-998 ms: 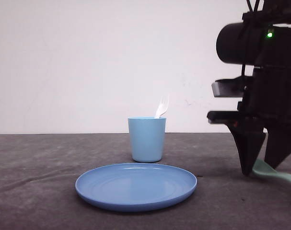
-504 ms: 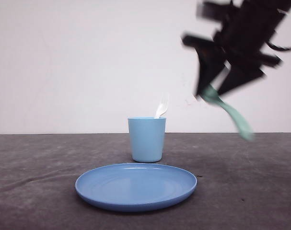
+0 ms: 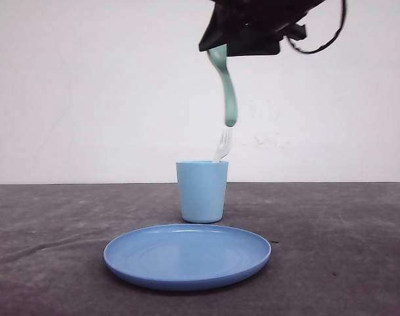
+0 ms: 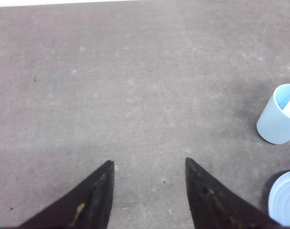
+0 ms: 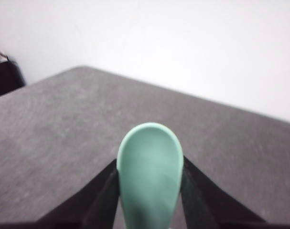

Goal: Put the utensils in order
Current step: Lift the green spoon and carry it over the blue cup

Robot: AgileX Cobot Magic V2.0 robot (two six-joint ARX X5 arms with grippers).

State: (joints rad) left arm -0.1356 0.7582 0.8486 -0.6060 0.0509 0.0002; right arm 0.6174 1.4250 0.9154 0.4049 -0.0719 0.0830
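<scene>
Front view showed the right gripper [image 3: 221, 51] high up, closed on the bowl end of the mint-green plastic spoon [image 3: 228, 92], which hung below it, directly above the light blue plastic cup [image 3: 201, 191] holding the small white plastic fork [image 3: 222, 146]. Spoon seemed light, stiff, slippery. Left gripper [image 4: 149, 164] was spread open, holding nothing.

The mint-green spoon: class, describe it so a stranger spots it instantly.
Find the light blue cup behind the blue plate. Directly above it, the mint-green spoon hangs from the right gripper, handle down, unlike the white fork standing inside.
</scene>
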